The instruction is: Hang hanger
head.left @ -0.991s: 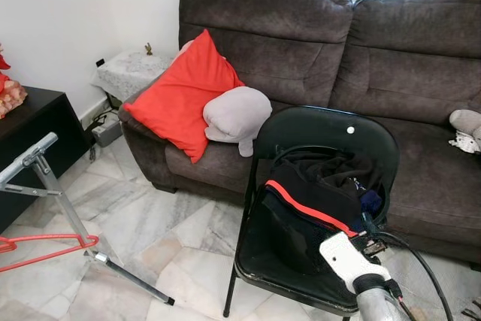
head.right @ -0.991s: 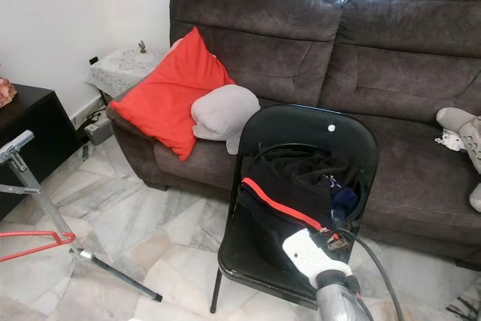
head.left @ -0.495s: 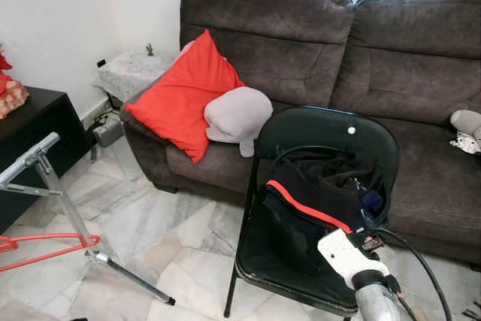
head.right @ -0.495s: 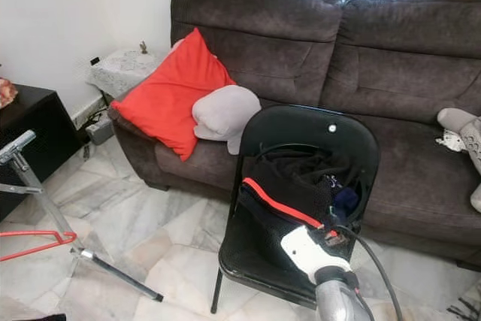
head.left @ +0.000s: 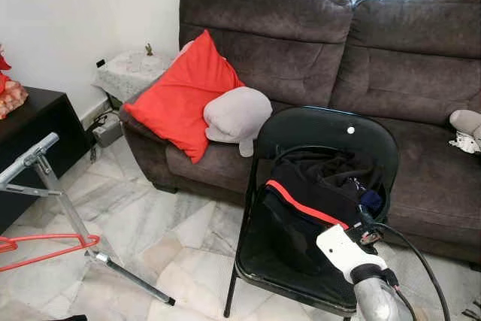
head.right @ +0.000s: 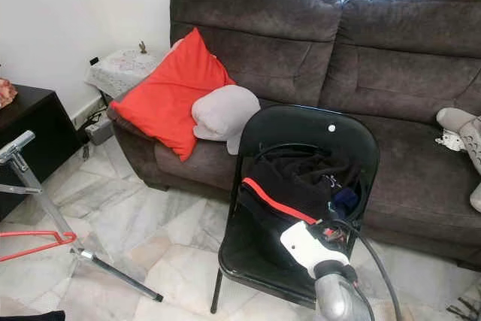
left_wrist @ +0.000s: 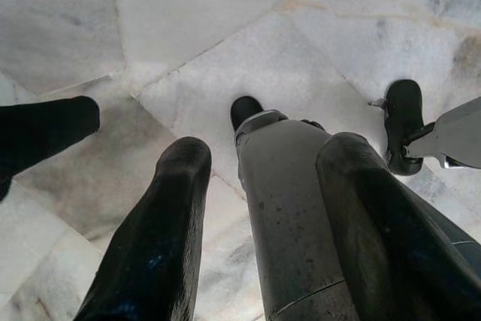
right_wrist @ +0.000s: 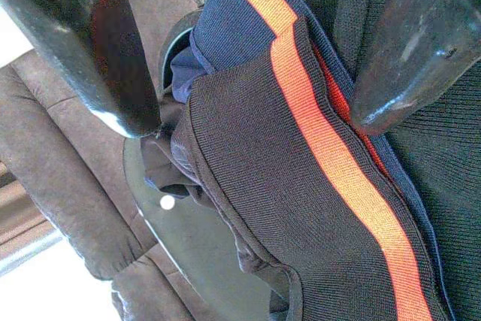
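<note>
A red hanger sits low at the far left, by the leg of a tilted metal rack. On a black folding chair lies a dark knitted garment with a red stripe. My right arm, with its white wrist, reaches over the chair seat. The right gripper is open, its fingers spread just above the striped garment and holding nothing. My left gripper hangs open, pointing down at the marble floor beside my own leg.
A brown sofa stands behind the chair with a red cushion and a grey plush. A black cabinet is at the left and a small side table in the corner. Marble floor lies between rack and chair.
My right wrist has crept a little forward and left over the chair seat, towards the garment. The hanger, rack and chair stay put.
</note>
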Controlling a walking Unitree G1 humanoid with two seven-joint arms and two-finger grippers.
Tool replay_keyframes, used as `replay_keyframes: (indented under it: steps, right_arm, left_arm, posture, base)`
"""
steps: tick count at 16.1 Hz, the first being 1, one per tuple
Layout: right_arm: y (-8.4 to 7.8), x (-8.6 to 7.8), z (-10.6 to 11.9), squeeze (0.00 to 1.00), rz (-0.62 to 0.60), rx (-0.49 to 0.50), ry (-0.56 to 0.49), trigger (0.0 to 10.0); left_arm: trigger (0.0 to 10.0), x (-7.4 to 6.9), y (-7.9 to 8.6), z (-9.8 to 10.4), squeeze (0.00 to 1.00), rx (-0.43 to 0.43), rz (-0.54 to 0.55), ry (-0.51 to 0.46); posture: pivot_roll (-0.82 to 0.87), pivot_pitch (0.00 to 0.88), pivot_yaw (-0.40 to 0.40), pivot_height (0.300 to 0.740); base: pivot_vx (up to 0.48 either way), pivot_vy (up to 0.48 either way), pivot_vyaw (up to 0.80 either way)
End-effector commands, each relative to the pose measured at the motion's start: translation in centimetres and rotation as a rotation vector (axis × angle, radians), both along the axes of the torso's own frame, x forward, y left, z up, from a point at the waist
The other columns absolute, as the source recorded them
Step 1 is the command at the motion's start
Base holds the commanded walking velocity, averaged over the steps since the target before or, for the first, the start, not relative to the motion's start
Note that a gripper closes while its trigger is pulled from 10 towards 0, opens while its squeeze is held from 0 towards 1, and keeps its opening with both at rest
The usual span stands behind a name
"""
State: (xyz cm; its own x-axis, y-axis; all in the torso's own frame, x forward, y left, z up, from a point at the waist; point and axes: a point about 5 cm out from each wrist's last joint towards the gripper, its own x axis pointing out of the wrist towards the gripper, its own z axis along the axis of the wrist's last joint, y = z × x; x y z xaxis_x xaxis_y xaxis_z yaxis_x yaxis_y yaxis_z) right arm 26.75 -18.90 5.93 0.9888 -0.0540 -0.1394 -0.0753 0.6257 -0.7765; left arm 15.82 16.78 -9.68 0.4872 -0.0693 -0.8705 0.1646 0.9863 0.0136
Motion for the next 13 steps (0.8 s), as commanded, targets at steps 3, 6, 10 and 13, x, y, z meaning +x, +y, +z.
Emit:
replay_keyframes:
  steps: [3,6,10,13]
  right_arm:
    - [0.08,0.15,0.01,0.00,0.007,0.002,-0.005,10.0]
    - [-0.05,0.30,-0.12,0.00,0.005,0.000,-0.002,10.0]
    - [-0.17,0.38,-0.28,0.00,0.003,-0.002,0.004,10.0]
    - [-0.29,0.52,-0.51,0.00,0.001,-0.004,0.013,10.0]
  left_arm:
    - [10.0,-1.25,-0.52,-0.57,0.00,-0.009,-0.006,0.059]
    - [10.0,-1.25,-0.52,-0.57,0.00,-0.010,-0.006,0.059]
    - [10.0,-1.33,-0.48,-0.59,0.00,-0.009,-0.005,0.062]
    - [10.0,-1.33,-0.44,-0.59,0.00,-0.008,-0.005,0.062]
  posture:
    - [-0.02,0.028,0.030,0.740]
    - [-0.02,0.028,0.030,0.740]
    - [-0.02,0.028,0.029,0.740]
    - [-0.02,0.029,0.030,0.740]
  base:
    - [0.000,0.000,0.00]
    - [0.000,0.000,0.00]
    - [0.000,0.000,0.00]
    - [0.000,0.000,0.00]
